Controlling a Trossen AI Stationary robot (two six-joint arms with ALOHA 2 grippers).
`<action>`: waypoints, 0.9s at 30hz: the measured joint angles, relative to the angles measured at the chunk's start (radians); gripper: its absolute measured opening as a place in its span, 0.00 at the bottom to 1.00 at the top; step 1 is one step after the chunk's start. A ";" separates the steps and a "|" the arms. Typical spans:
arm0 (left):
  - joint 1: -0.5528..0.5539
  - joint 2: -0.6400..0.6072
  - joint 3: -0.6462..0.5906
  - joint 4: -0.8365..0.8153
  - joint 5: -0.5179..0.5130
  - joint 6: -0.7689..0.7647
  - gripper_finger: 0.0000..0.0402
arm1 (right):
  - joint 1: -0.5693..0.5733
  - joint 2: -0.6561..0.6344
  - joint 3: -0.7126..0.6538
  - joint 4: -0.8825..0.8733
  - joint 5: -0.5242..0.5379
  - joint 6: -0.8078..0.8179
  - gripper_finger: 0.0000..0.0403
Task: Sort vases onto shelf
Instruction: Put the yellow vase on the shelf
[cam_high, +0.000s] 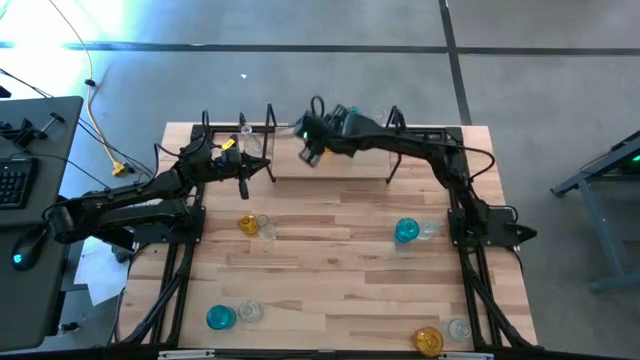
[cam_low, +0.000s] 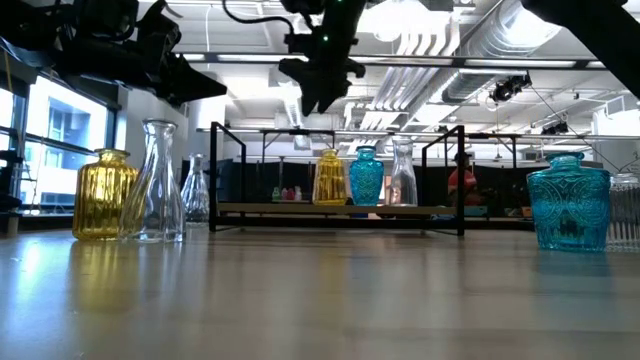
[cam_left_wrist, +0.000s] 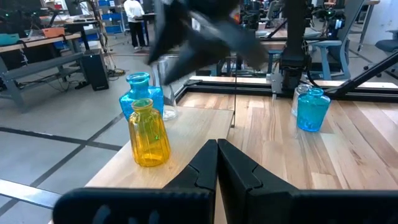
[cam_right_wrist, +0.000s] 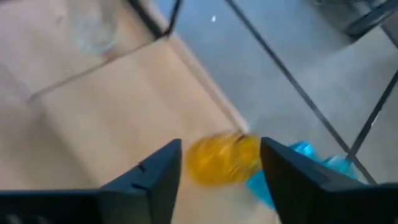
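Observation:
The shelf (cam_low: 340, 210) stands along the table's far edge, a wooden board (cam_high: 345, 168) in a black frame. On it an amber vase (cam_low: 329, 178), a teal vase (cam_low: 365, 176) and a clear vase (cam_low: 402, 175) stand upright in a row. My right gripper (cam_right_wrist: 221, 165) is open and hangs above the amber vase (cam_right_wrist: 221, 160), clear of it (cam_low: 320, 90). My left gripper (cam_left_wrist: 217, 155) is shut and empty, hovering near the shelf's left end (cam_high: 243, 182). It looks toward the amber vase (cam_left_wrist: 149, 134) and the teal vase (cam_left_wrist: 142, 93).
Pairs of vases stand on the tabletop: amber (cam_high: 247, 224) with clear (cam_high: 267, 229), teal (cam_high: 406, 232) with clear (cam_high: 428, 230), teal (cam_high: 220, 318) with clear (cam_high: 248, 312), amber (cam_high: 427, 341) with clear (cam_high: 459, 328). The middle of the table (cam_high: 335, 260) is bare wood.

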 joint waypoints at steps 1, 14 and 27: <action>0.000 0.000 0.000 -0.002 0.000 0.000 0.00 | 0.016 0.000 -0.014 -0.013 0.007 0.022 0.41; 0.000 0.000 0.000 -0.006 0.000 -0.003 0.00 | 0.029 0.004 -0.369 0.162 0.023 0.160 0.06; 0.000 0.000 0.000 -0.006 0.000 -0.002 0.00 | -0.059 0.003 -0.406 0.289 -0.008 0.078 0.00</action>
